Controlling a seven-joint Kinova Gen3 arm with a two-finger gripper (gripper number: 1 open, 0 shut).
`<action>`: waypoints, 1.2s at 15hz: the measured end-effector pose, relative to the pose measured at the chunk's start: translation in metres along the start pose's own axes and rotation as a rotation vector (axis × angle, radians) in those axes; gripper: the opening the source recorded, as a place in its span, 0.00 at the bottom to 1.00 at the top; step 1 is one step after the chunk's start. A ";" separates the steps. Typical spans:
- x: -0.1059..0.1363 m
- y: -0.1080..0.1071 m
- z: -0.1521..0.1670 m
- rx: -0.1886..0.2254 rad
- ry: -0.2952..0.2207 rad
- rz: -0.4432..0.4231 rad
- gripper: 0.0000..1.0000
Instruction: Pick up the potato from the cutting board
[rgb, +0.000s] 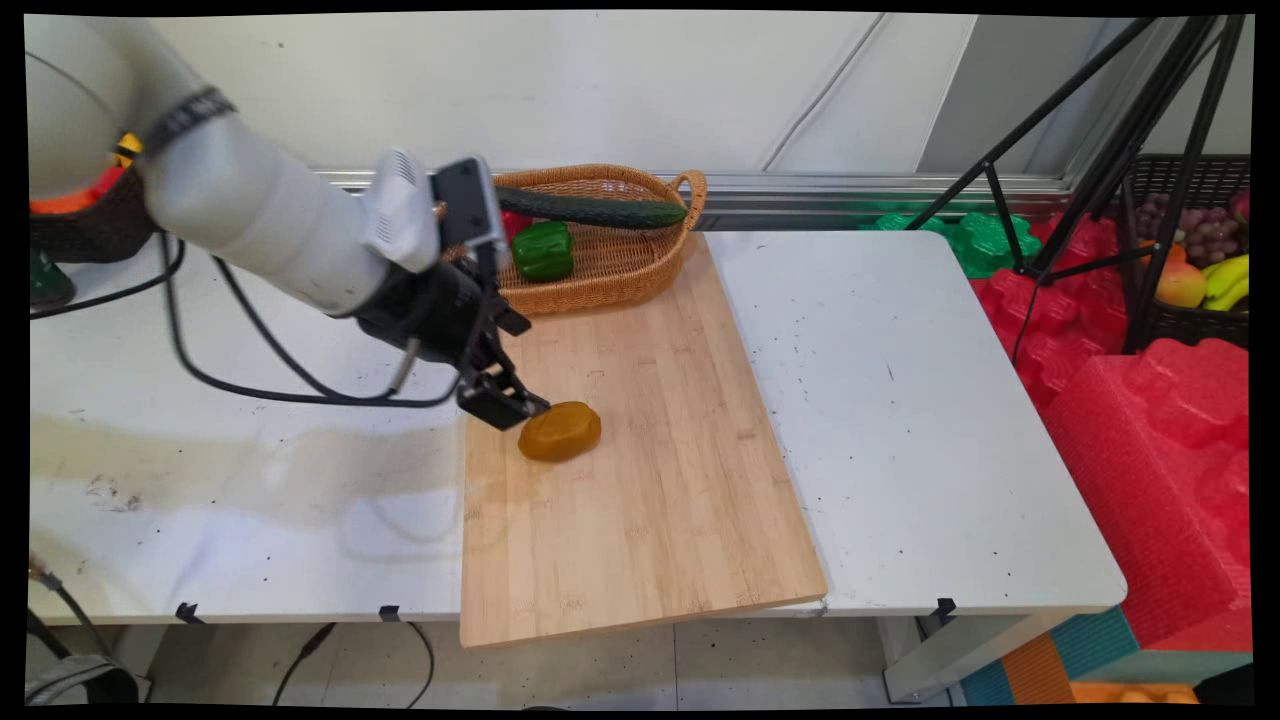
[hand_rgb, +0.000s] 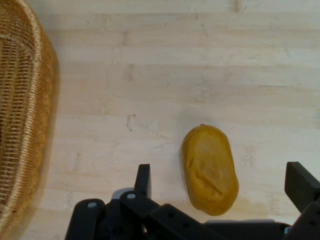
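One yellow-brown potato (rgb: 559, 431) (hand_rgb: 209, 169) lies on its side on the bamboo cutting board (rgb: 640, 470) (hand_rgb: 175, 75), an oval lump with a smooth, slightly dented, waxy skin. The black gripper (rgb: 505, 400) (hand_rgb: 222, 182) hangs well above it, jaws spread wide and holding nothing; in the hand view the potato sits between the two fingers, clear of both. At the board's far end stands a wicker basket (rgb: 625, 285) (hand_rgb: 25, 125) holding a green bell pepper (rgb: 543, 250) and a cucumber (rgb: 590, 210). The board rests on the white table (rgb: 900, 400).
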 end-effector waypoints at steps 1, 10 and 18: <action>0.002 0.001 0.010 0.000 -0.017 -0.001 1.00; 0.006 0.008 0.079 -0.019 -0.127 0.002 1.00; 0.005 0.009 0.110 -0.031 -0.174 0.010 1.00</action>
